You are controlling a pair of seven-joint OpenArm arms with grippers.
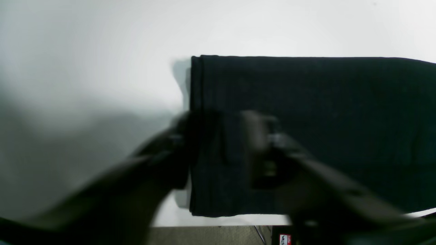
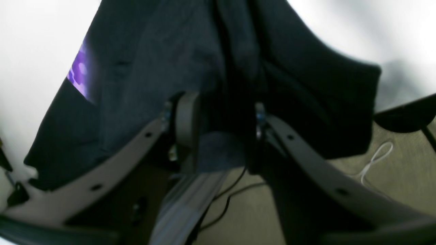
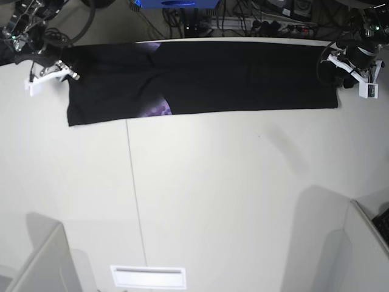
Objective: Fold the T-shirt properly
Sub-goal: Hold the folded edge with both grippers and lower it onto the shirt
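Note:
The black T-shirt (image 3: 243,79) lies as a long folded strip along the table's far edge, with a patch of purple print (image 3: 159,109) showing near its left part. In the base view my left gripper (image 3: 331,72) is at the strip's right end. In the left wrist view the left gripper (image 1: 218,136) is blurred, jaws apart, straddling the shirt's (image 1: 306,119) end edge. My right gripper (image 3: 61,68) is at the strip's left end. Its wrist view shows the right gripper (image 2: 223,126) open, with dark cloth (image 2: 153,61) between and beyond the fingers and the purple print (image 2: 80,73) at the left.
The white table (image 3: 213,201) stretches toward the camera. Cables and electronics (image 3: 243,21) crowd the space behind its far edge. Grey partitions stand at the near left (image 3: 42,255) and near right (image 3: 364,243). A white slotted plate (image 3: 148,277) sits at the front edge.

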